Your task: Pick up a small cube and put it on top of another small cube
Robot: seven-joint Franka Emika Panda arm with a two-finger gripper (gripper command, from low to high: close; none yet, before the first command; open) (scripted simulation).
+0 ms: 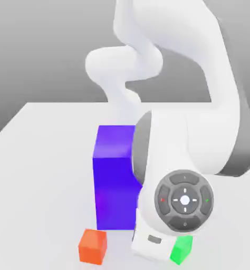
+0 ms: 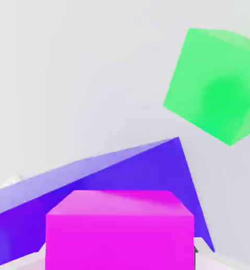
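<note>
In the hand view the small bright magenta cube sits right at the fingers, which are closed on it and hold it clear of the white worktop. Behind it lies the big blue-violet block, and the small bright green cube rests on the worktop apart from both. In the exterior view the green cube lies just beside the lowered hand, with a small orange cube towards the exterior view's left, in front of the block.
</note>
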